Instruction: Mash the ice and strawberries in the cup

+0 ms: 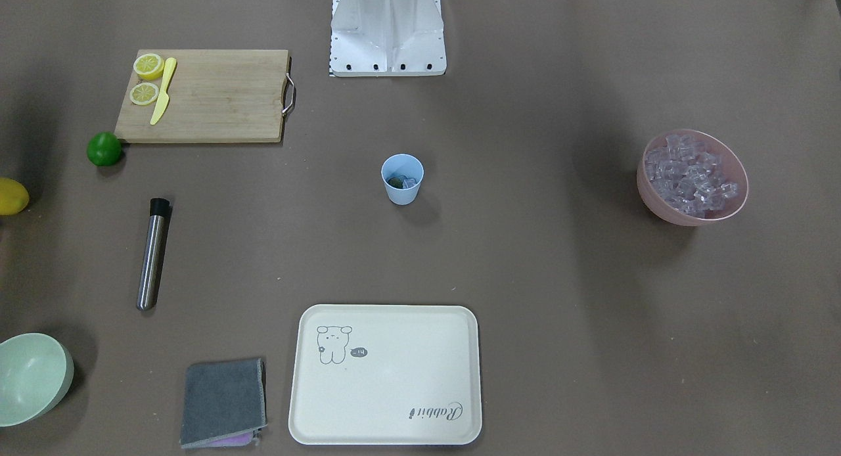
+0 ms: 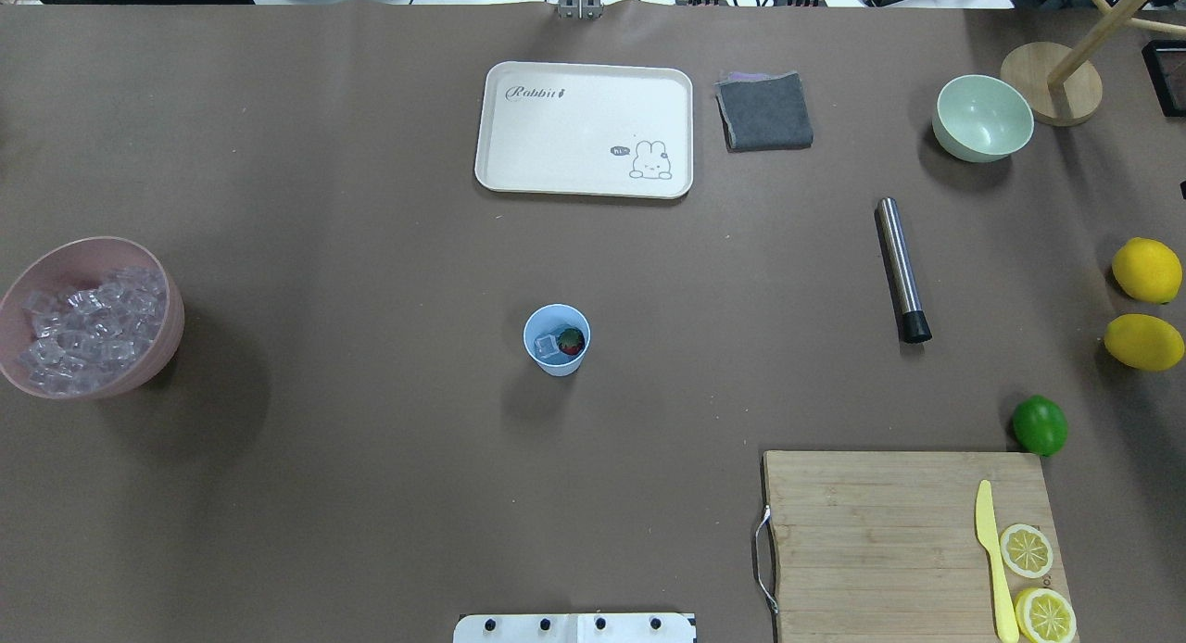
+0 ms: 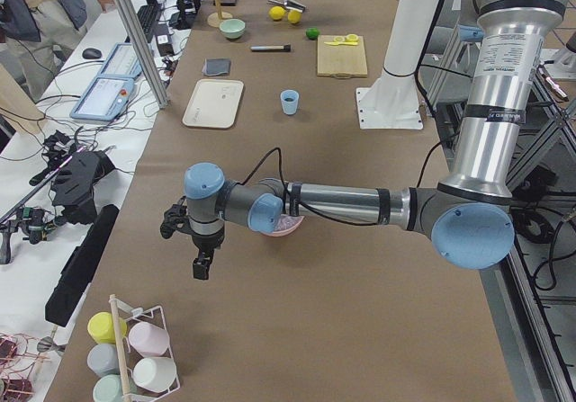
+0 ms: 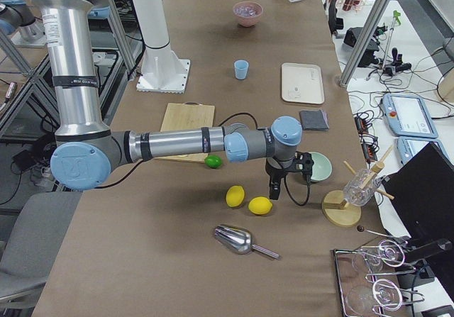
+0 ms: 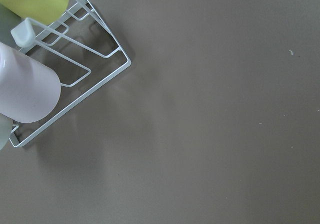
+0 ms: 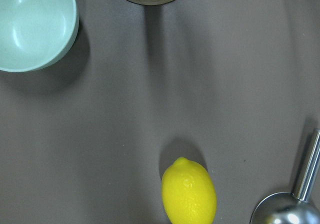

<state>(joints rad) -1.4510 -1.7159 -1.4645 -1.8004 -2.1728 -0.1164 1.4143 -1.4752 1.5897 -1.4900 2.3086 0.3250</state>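
Nearest the robot, the wooden cutting board [image 2: 880,532] carries two lemon slices [image 2: 1026,549]. In the middle of the worktop [image 2: 324,458] the pale-blue cup [image 2: 557,339] stands upright, holding the strawberry [image 2: 571,341] and ice [image 2: 547,346]. Beyond it lies the cream tray [image 2: 556,133]. The left gripper [image 3: 202,265] and right gripper [image 4: 274,189] hang over opposite worktop ends; I cannot tell how far apart their fingers are.

The pale-blue cup [image 2: 556,339] stands upright on the table, well apart from the tray [image 2: 519,175], on the robot's side of it. Inside lie a small red strawberry [image 2: 572,342] with a green cap and a clear ice cube [image 2: 547,346], side by side. More ice [image 2: 88,333], many glassy cubes, is heaped in a pink bowl [image 2: 171,309] far off to the robot's left of the tray.
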